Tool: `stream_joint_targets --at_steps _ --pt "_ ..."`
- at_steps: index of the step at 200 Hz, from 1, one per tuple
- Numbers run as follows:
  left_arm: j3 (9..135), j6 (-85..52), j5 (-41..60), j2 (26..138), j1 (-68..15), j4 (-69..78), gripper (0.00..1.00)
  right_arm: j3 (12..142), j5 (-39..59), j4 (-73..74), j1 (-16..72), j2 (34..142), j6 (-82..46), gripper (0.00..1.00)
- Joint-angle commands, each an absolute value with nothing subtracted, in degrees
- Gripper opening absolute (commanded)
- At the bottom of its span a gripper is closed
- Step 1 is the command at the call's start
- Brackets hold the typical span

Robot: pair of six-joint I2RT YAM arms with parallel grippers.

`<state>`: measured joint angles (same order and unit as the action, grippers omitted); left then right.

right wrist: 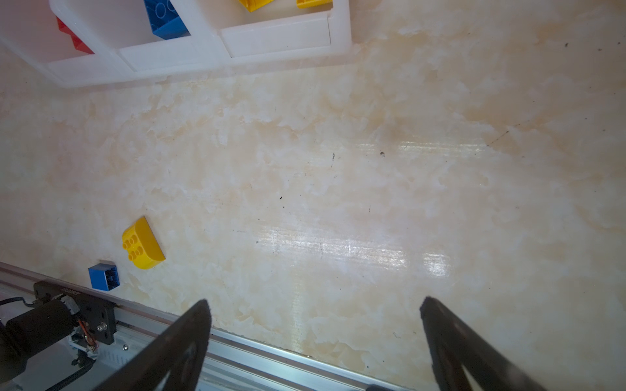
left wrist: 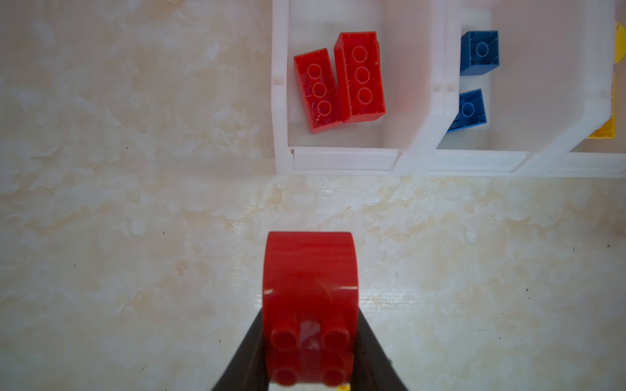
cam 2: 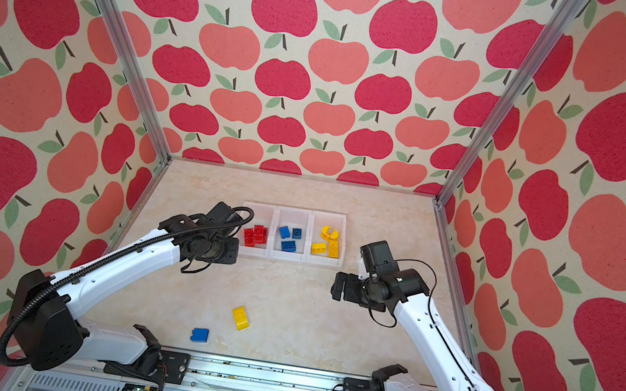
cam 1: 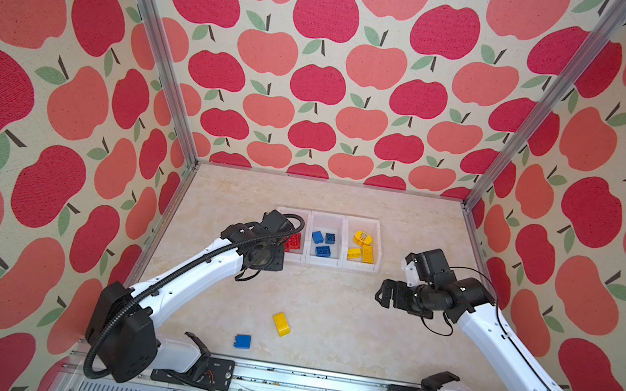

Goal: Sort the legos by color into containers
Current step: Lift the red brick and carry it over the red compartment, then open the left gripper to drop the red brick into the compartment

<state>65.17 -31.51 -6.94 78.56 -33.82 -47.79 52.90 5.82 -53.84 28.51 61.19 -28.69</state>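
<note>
– Two loose legos on our table (cam 1: 368,318): a yellow brick (cam 1: 281,323) and a blue brick (cam 1: 242,341), near each other.
– We see our left gripper (left wrist: 310,325) clamped on a red rounded brick (left wrist: 310,264) above the table, just short of the containers (cam 1: 321,264); our right gripper (right wrist: 315,315) gapes wide, empty.

Apple-print walls (cam 1: 320,80) and aluminium posts (cam 1: 160,56) enclose a glossy cream marbled tabletop (cam 1: 327,312).

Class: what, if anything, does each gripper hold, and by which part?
The left gripper clamps a red, round-backed plastic brick by the two sides of its studded end. The right gripper is open and holds nothing.
</note>
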Motion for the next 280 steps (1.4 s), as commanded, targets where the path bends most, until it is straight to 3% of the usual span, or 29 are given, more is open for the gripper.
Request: stream_joint_targets --at_steps 1,100,249,280 --pt "69.5 -28.4 -6.1 82.3 -33.0 -46.9 0.16 52.9 4.5 -54.2 29.1 60.6 -29.5 0.99" --pt "83.5 -26.6 -5.8 100.8 -30.5 -44.6 0.13 52.7 4.5 -54.9 28.8 60.1 -29.0 0.99" --pt "90.5 -25.3 -9.4 113.6 -26.5 -44.1 0.14 53.2 4.4 -57.4 27.7 58.8 -28.8 0.99" --pt "90.8 -25.4 -10.1 114.2 -26.4 -44.1 0.19 53.5 4.6 -57.4 27.7 59.3 -28.8 0.99"
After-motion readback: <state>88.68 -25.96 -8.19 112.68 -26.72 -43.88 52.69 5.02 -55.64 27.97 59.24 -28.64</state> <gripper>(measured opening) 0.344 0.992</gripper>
